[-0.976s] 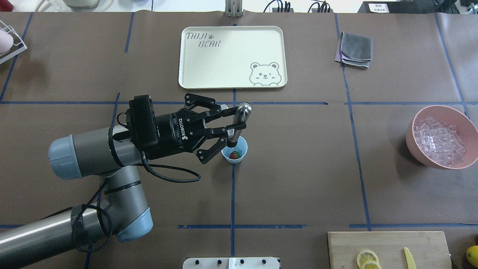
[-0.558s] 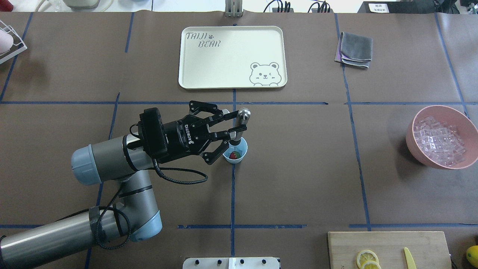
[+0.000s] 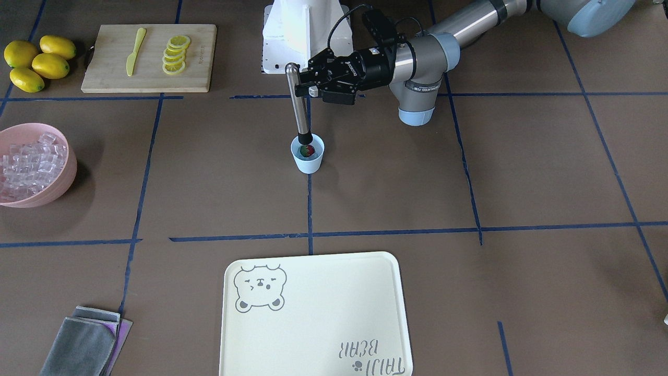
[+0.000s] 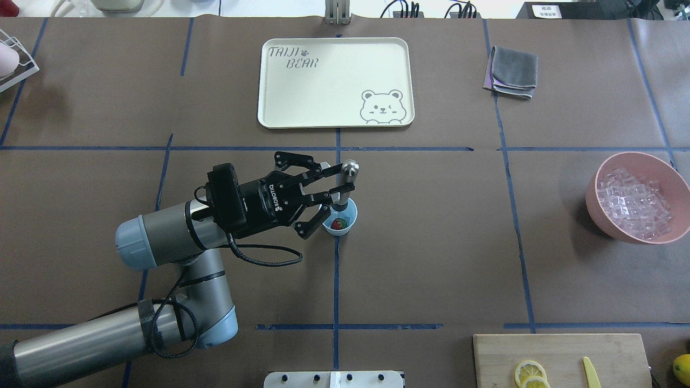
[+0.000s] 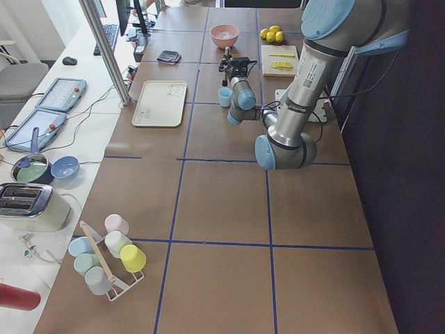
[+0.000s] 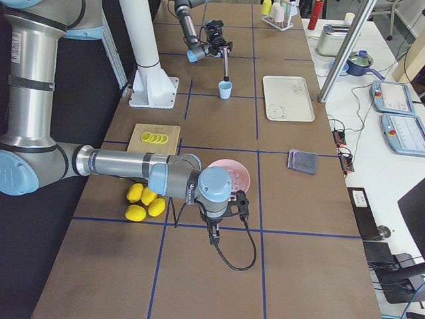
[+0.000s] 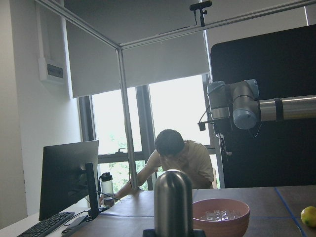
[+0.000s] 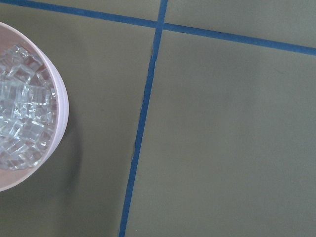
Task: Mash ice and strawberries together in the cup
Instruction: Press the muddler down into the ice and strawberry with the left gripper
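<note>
My left gripper (image 4: 341, 179) is shut on an upright metal muddler (image 4: 349, 170), gripped near its top (image 3: 301, 84). The muddler's (image 3: 299, 107) lower end is just above the pale-blue cup (image 4: 351, 216), which stands at the table's middle (image 3: 308, 161). A red strawberry (image 4: 337, 224) lies in the cup below the muddler's tip (image 3: 309, 151). I cannot tell whether ice is in the cup. The ice (image 4: 636, 202) fills the pink bowl (image 4: 593, 189) at the right. My right gripper (image 6: 229, 203) hangs beside that bowl (image 8: 61, 128); I cannot tell if it is open.
A cream tray (image 4: 334, 81) lies beyond the cup. A grey cloth (image 4: 515, 71) is at the far right. A cutting board (image 4: 560, 358) with lemon slices and a yellow knife sits near right, with whole lemons (image 3: 36, 60) beside it.
My left arm has come down. The muddler has sunk lower towards the cup. The cup and strawberry have stayed in place.
</note>
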Robot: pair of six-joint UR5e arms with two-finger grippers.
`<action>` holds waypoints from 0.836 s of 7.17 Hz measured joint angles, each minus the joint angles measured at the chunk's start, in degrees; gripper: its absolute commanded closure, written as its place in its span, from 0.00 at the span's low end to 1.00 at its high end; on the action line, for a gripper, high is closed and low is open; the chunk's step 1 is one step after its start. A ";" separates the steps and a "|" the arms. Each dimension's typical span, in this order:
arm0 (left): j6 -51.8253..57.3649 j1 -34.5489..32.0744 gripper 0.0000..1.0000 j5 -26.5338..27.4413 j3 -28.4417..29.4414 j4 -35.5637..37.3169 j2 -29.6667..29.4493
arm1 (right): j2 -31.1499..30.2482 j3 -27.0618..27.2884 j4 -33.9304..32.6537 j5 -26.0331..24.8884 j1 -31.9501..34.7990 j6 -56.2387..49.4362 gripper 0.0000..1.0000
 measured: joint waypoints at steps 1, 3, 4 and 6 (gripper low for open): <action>0.17 0.15 1.00 0.01 0.69 -0.06 0.05 | 0.00 -0.05 0.00 0.00 0.00 -0.02 0.01; 0.26 0.87 1.00 0.01 1.41 -0.09 0.09 | 0.00 -0.11 0.00 0.00 0.00 -0.02 0.00; 0.27 1.27 1.00 0.04 2.14 -0.66 0.07 | 0.00 -0.12 0.00 0.00 0.00 -0.02 0.00; 0.33 1.84 1.00 0.16 6.90 -4.95 -0.40 | 0.00 -0.11 0.00 0.00 0.00 -0.02 0.01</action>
